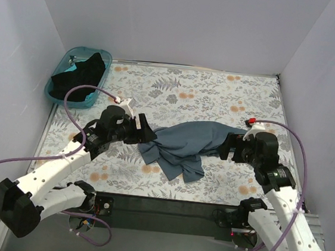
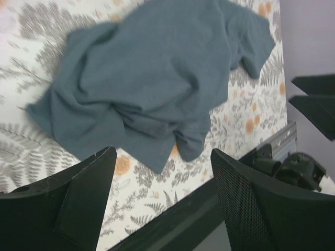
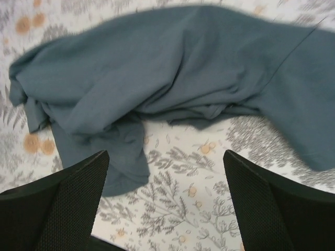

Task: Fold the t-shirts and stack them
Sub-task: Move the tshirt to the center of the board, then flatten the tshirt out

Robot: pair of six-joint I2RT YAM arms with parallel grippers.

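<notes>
A slate blue-grey t-shirt (image 1: 186, 143) lies crumpled on the floral table, between my two arms. It also shows in the left wrist view (image 2: 152, 78) and the right wrist view (image 3: 172, 73). A black t-shirt (image 1: 79, 77) lies in the teal basket (image 1: 63, 60) at the far left. My left gripper (image 1: 144, 134) is open and empty at the shirt's left edge; in its wrist view (image 2: 162, 196) it hovers over the shirt. My right gripper (image 1: 230, 147) is open and empty at the shirt's right end, above the table (image 3: 167, 198).
The floral cloth (image 1: 207, 93) covers the table. White walls close in the left, back and right sides. A black rail (image 1: 164, 212) runs along the near edge between the arm bases. Purple cables (image 1: 78, 89) loop off both arms.
</notes>
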